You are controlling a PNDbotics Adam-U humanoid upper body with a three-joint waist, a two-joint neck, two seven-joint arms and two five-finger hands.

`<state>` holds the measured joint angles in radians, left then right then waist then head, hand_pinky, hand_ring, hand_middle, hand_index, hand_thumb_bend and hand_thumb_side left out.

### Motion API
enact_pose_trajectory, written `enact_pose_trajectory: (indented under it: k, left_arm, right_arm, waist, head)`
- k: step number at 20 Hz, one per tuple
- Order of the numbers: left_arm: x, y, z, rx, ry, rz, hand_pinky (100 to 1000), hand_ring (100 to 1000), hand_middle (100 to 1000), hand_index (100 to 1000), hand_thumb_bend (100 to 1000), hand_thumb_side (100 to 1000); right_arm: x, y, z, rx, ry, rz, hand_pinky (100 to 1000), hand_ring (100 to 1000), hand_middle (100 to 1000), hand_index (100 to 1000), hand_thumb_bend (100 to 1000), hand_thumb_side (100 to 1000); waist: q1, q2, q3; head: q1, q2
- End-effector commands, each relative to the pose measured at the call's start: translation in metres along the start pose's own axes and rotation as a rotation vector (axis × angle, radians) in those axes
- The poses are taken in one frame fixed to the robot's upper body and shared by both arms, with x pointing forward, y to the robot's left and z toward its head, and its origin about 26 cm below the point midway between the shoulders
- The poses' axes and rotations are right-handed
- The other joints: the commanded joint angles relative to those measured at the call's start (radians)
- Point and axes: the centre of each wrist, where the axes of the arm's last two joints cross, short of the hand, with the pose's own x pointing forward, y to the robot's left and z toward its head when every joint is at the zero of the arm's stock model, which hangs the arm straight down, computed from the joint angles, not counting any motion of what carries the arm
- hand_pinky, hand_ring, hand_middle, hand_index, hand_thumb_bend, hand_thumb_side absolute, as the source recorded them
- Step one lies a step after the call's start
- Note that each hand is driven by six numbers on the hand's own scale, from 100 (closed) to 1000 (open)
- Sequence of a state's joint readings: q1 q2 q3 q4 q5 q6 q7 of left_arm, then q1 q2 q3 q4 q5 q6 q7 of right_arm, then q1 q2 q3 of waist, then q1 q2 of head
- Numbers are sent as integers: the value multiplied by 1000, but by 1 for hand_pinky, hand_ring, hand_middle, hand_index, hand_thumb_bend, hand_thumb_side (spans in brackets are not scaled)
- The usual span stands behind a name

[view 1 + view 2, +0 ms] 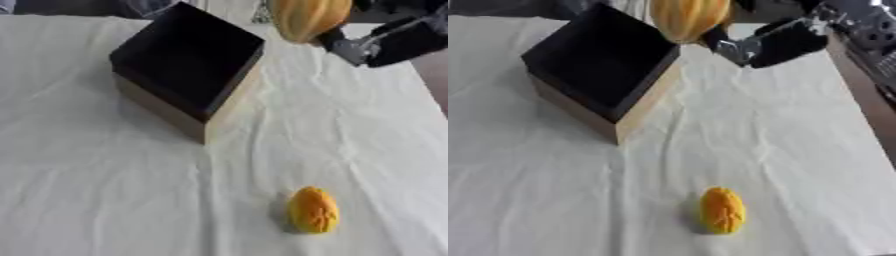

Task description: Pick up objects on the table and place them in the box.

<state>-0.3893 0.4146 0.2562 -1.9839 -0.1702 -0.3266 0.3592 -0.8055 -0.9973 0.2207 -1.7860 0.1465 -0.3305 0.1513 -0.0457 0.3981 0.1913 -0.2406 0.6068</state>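
Observation:
A wooden box with a black inside stands open on the white cloth at the upper left of centre. My right hand comes in from the upper right and is shut on a large yellow-orange ribbed fruit, held in the air just past the box's far right corner. A smaller orange textured fruit lies on the cloth near the front, right of centre. The left hand shows in neither view.
The white cloth covers the table, wrinkled across the middle. The table's right edge runs down the right side with dark floor beyond. Dark shapes sit along the far edge.

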Motion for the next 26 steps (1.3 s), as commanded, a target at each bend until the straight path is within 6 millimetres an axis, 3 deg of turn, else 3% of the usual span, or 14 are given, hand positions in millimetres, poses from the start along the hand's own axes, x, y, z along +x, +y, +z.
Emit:
enact_pose_trajectory:
  k: [1, 10, 15, 20, 24, 26]
  left_arm:
    - [6, 1, -12, -19, -50, 9, 845, 799, 775, 898, 319, 535]
    - [12, -9, -24, -14, -94, 67, 845, 799, 775, 898, 329, 528]
    - [15, -14, -29, -12, -110, 97, 845, 799, 775, 898, 331, 527]
    - [15, -15, -30, -8, -110, 107, 845, 799, 775, 898, 331, 528]
    - [15, -15, -30, -6, -108, 112, 845, 799, 775, 898, 332, 527]
    - [15, -16, -30, -4, -107, 114, 845, 799, 775, 898, 333, 527]
  right_arm:
    - [-25, 2, -9, -7, 50, -28, 708, 562, 206, 497, 100, 175]
    - [-67, 19, -44, -12, 78, -49, 738, 585, 224, 517, 100, 172]
    - [-87, 42, -46, 51, 109, -30, 751, 598, 245, 536, 100, 185]
    - [-92, 56, -46, 112, 92, -17, 768, 619, 277, 563, 100, 207]
    - [-92, 63, -47, 181, 71, -3, 785, 663, 352, 633, 100, 254]
    - [-92, 66, -47, 218, 79, 13, 800, 730, 454, 726, 131, 267]
  waist:
    - [-4, -12, 11]
    - [-32, 10, 72]
    - [-46, 17, 102]
    - [-50, 19, 109]
    - [-48, 18, 110]
    - [-47, 18, 111]
  head:
    - [-21, -10]
    - [-56, -32]
    - [-75, -41]
    - [-79, -40]
    - [-76, -36]
    - [-77, -36]
